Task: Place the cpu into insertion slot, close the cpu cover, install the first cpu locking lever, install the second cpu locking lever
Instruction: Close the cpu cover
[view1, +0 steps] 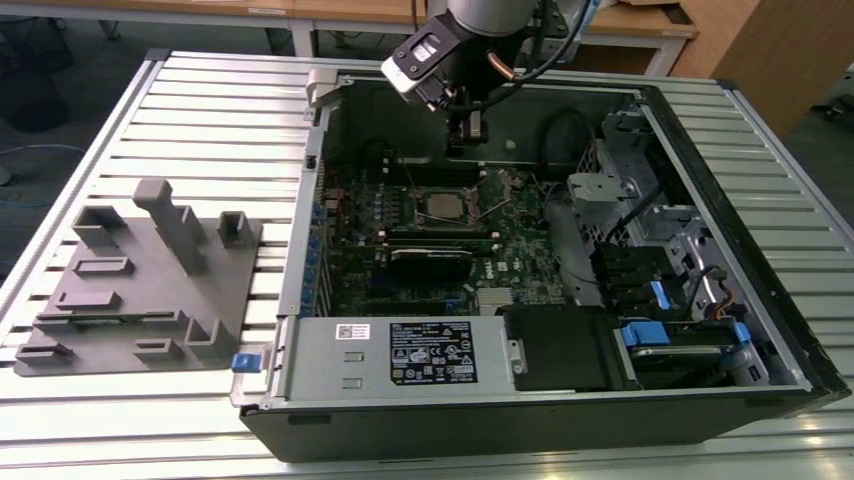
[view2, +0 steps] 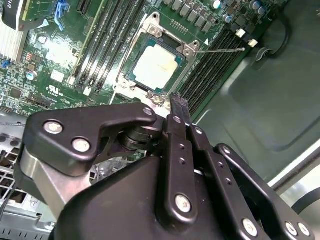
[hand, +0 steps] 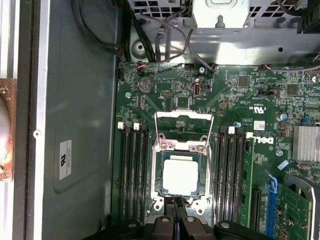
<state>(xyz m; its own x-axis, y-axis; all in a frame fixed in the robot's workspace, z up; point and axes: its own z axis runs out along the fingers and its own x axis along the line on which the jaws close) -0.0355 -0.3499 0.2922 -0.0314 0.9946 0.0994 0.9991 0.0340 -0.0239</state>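
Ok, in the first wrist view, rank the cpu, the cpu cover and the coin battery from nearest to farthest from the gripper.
1. cpu: in the insertion slot, right before the gripper.
2. cpu cover: open, just beyond the slot.
3. coin battery: farthest, near the board's edge.

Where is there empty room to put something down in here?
Bare: the slatted table on the exterior view's left, around the grey fixture, and the plain case panel between the memory slots and the case's edge. Crowded: the motherboard round the cpu, where the gripper hangs, and the drive cage.
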